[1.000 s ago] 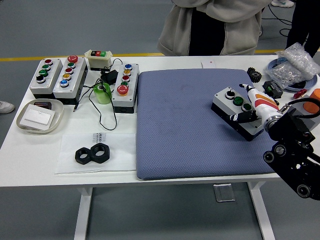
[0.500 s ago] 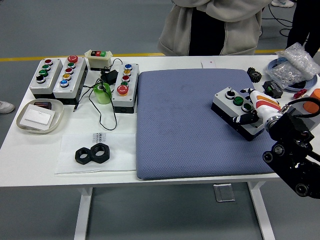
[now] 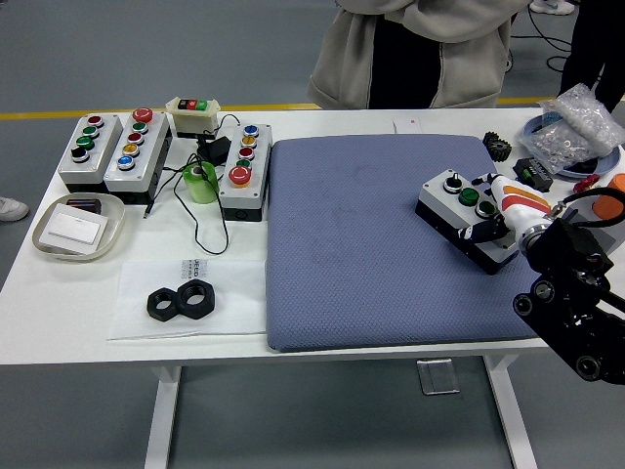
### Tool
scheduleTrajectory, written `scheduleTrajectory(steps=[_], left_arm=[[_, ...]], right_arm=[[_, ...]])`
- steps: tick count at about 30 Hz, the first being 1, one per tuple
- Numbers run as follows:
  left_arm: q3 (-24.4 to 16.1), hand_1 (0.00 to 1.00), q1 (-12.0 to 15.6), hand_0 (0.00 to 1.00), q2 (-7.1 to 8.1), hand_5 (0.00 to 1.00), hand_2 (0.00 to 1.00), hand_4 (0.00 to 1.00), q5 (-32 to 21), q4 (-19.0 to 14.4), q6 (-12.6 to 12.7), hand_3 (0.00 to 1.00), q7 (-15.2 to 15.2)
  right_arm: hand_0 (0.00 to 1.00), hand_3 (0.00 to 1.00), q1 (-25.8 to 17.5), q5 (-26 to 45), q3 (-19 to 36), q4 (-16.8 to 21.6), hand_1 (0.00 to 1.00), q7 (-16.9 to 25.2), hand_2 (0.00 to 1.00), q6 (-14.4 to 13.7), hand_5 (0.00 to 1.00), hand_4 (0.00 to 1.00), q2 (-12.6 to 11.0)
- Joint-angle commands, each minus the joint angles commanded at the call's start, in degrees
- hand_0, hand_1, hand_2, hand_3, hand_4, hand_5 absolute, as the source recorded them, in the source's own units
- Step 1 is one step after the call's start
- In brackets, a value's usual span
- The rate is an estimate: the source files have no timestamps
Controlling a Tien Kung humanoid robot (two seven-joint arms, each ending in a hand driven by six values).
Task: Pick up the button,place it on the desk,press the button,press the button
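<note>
- The button box point(image 3: 467, 220) lies on the right part of the blue mat point(image 3: 381, 244), turned at an angle to the mat's edges.
- Its grey top carries a black-and-white knob at the far left and two green buttons point(image 3: 470, 196) beside it.
- The right hand point(image 3: 496, 210) rests over the box's right end; its black fingers point(image 3: 485, 227) curl down onto the top and near edge, gripping the box.
- The right arm point(image 3: 576, 293) enters from the lower right corner.
- Three further button boxes point(image 3: 132, 151) stand at the far left of the white table point(image 3: 59, 322).
- Two black nuts point(image 3: 182, 300) lie near the table's left front.
- A person point(image 3: 420, 49) stands at the far side, arms folded.
</note>
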Motion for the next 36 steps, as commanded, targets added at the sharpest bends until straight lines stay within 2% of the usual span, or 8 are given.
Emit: scheduleTrajectory(steps=[1,2,6,12,19,20,26,36], left_arm=[[0.1,0.838,-0.01,0.728,0.0,0.998,0.902,0.647,-0.16,0.0,-0.01,0.83,-0.05],[0.15,0.838,-0.02,0.728,0.01,0.998,0.902,0.646,-0.24,0.0,-0.02,0.83,-0.08],[0.15,0.838,-0.03,0.728,-0.02,0.998,0.902,0.646,-0.28,0.02,-0.01,0.83,-0.08],[0.32,0.837,-0.08,0.728,-0.04,0.998,0.903,0.647,-0.57,0.04,-0.01,0.829,-0.14],[0.42,0.838,-0.19,0.727,0.0,0.998,0.903,0.648,-0.74,0.07,-0.04,0.829,-0.17],[0.41,0.837,-0.19,0.727,0.0,0.998,0.903,0.649,-0.74,0.07,-0.04,0.829,-0.17],[0.3,0.838,-0.21,0.728,-0.03,0.998,0.903,0.65,-0.65,0.08,0.01,0.829,-0.09],[0.17,0.838,-0.25,0.728,-0.1,0.998,0.903,0.65,-0.56,0.13,0.04,0.829,-0.02]], right_arm=[[0.68,0.717,-0.01,-0.01,-0.11,-0.05,0.552,-0.02,0.554,0.05,0.089,0.921,-0.08],[0.575,0.666,-0.01,0.0,-0.16,-0.08,0.484,-0.03,0.488,0.09,0.002,0.822,-0.13],[0.575,0.666,0.04,0.28,-0.58,-0.04,0.484,0.16,0.488,0.37,0.002,0.822,-0.49],[0.575,0.667,0.21,3.2,-2.15,0.68,0.483,2.96,0.486,1.86,0.002,0.815,-2.61],[0.603,0.678,1.67,5.84,-5.67,1.26,0.489,10.27,0.492,5.71,0.002,0.831,-6.45],[0.639,0.689,1.73,5.87,-5.81,1.29,0.501,10.63,0.496,5.84,0.002,0.831,-6.57],[0.65,0.692,2.98,4.83,-8.78,2.23,0.506,17.64,0.497,8.85,0.002,0.832,-9.32],[0.633,0.681,4.78,2.23,-12.61,3.38,0.497,28.09,0.489,8.76,0.002,0.841,-12.59]])
